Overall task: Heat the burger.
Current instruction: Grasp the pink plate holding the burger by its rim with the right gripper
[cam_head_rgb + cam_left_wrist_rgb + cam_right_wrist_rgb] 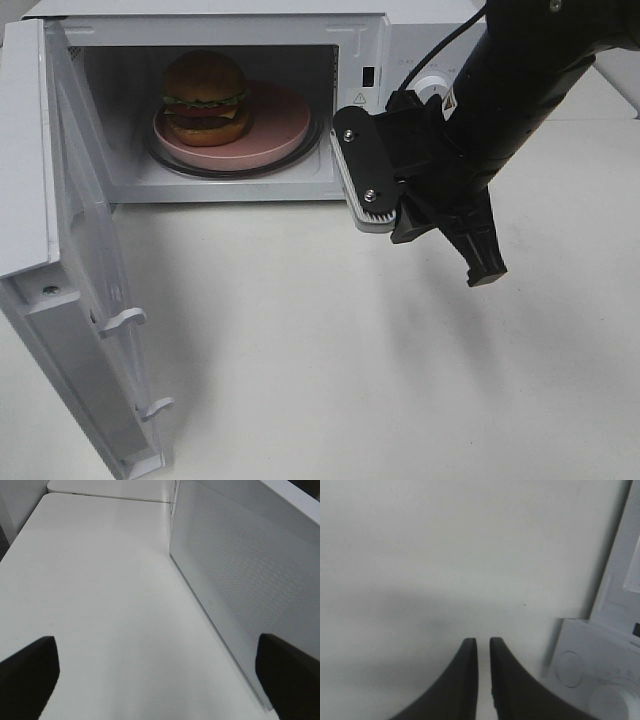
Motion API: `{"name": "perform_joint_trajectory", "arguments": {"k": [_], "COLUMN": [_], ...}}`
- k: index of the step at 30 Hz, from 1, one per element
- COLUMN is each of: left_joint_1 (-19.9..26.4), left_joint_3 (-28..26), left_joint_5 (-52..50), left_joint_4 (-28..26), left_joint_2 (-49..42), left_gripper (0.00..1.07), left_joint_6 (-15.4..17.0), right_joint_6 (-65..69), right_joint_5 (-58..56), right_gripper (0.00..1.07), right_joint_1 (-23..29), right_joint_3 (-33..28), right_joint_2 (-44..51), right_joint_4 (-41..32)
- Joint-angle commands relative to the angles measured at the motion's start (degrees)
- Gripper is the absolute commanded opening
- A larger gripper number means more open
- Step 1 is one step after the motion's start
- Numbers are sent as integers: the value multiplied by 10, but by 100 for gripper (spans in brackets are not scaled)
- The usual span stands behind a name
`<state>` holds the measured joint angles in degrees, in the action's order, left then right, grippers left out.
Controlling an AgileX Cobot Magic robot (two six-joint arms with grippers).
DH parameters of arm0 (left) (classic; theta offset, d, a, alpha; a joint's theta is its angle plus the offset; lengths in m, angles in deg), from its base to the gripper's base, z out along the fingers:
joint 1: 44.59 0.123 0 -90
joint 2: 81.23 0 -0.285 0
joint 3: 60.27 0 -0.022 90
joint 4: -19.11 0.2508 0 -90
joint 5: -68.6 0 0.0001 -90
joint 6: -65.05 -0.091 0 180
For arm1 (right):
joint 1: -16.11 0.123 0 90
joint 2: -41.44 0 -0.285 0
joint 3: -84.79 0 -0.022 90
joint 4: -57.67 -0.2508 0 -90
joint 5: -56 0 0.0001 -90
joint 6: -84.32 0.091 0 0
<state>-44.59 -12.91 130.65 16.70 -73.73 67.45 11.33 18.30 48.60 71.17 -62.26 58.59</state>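
The burger (205, 98) sits on a round pink plate (285, 125) inside the open microwave (360, 40), on its glass turntable. My right gripper (487, 275) hangs in front of the microwave's right side, outside the cavity and well clear of the burger. Its fingers (482, 642) stand only a narrow slit apart with nothing between them, over bare table. My left gripper (155, 645) is wide open and empty, close to the outer face of the microwave door (240, 580). It does not show in the exterior high view.
The microwave door (60, 250) is swung fully open to the left, reaching toward the table's front edge. The control panel with its knob (432, 88) lies just behind the right arm; it also shows in the right wrist view as the panel (580, 670). White table (300, 350) spreads in front.
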Motion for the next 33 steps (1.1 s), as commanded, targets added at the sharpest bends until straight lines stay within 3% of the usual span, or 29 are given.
{"name": "perform_joint_trajectory", "arguments": {"k": [1,4,6,7,8,9,10,11,14,20,33], "left_joint_1": [1,1,1,1,1,1,1,1,1,1,1], "left_joint_3": [1,1,1,1,1,1,1,1,1,1,1], "left_joint_5": [-8,-8,-8,-8,-8,-8,-8,-8,-8,-8,-8], "left_joint_4": [-5,-5,-5,-5,-5,-5,-5,-5,-5,-5,-5], "left_joint_2": [-3,-3,-3,-3,-3,-3,-3,-3,-3,-3,-3], "left_gripper": [100,100,100,100,100,100,100,100,100,100,100], "left_joint_6": [-1,-1,-1,-1,-1,-1,-1,-1,-1,-1,-1], "right_joint_6": [-10,-3,25,25,37,53,53,68,84,86,149], "right_joint_5": [28,43,66,66,72,83,83,95,108,112,142], "right_gripper": [25,29,51,51,58,73,73,85,96,97,95], "right_joint_1": [-3,-3,-3,-3,-3,-3,-3,-3,-3,-2,50], "right_joint_3": [3,3,3,3,3,3,3,3,3,3,13], "right_joint_2": [5,5,5,5,5,5,5,5,5,5,-13], "right_joint_4": [74,95,116,116,120,129,129,129,130,130,184]}}
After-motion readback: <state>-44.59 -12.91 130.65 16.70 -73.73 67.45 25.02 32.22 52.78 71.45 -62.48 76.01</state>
